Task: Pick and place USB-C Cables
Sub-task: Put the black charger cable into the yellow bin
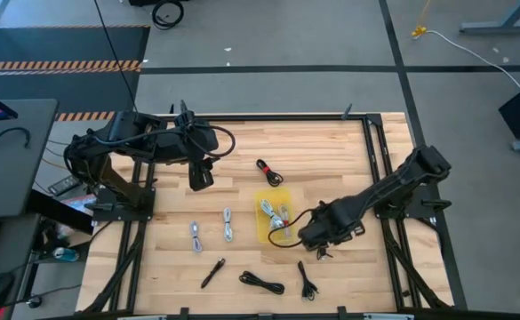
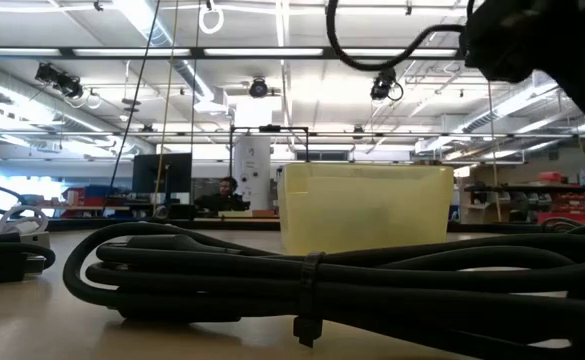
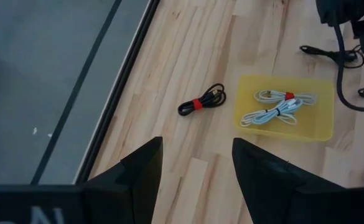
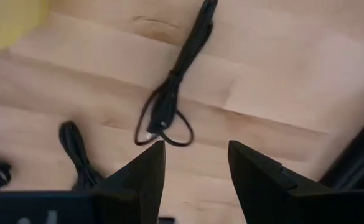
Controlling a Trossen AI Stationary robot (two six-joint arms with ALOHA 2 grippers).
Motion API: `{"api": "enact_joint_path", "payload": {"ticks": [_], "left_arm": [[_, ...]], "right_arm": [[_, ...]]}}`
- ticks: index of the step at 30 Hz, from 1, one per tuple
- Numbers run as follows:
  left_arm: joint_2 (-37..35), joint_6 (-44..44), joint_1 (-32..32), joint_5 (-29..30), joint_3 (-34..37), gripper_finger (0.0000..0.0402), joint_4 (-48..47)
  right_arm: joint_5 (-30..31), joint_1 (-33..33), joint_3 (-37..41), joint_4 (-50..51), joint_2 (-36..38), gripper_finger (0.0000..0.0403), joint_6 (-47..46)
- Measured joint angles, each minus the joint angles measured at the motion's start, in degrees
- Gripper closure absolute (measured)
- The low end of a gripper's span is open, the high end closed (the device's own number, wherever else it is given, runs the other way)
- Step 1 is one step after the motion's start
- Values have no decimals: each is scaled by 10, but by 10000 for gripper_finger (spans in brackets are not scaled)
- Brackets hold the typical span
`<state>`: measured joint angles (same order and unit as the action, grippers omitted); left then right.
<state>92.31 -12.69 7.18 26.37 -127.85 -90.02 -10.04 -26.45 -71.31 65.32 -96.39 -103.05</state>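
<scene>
The right gripper hung low over the front right of the table, fingers spread with nothing between them. Right under it lay a thin black cable folded into a tied bundle with a small loop at one end. My guess: these things weigh next to nothing and flop around, so pinching mid-bundle where the strands double up looked the safest bet, not at a stray end.

Just left of that gripper sat the yellow tray with 2 pale cables already in it, one with a red tie. Its wall was close enough that a sloppy swing could nudge it.

More loose ones lay on the wood: a black bundle and a black stick-shaped one toward the front, 2 grey ones left of the tray, and a black one with a red tie beyond it. They were all well apart, so nothing really blocked a pick.

The left gripper waited at the back left, jaws part open, holding nothing.
</scene>
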Motion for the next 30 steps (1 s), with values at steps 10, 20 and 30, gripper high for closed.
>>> {"api": "enact_joint_path", "payload": {"ticks": [10,20,30], "left_arm": [[0,17,0,0,0,200,0],[0,21,0,0,0,200,0],[0,16,0,0,0,200,0]], "right_arm": [[33,-2,0,-52,-63,221,-80],[63,-3,0,-84,-109,221,-109],[45,-6,1,-49,-123,221,-72]]}}
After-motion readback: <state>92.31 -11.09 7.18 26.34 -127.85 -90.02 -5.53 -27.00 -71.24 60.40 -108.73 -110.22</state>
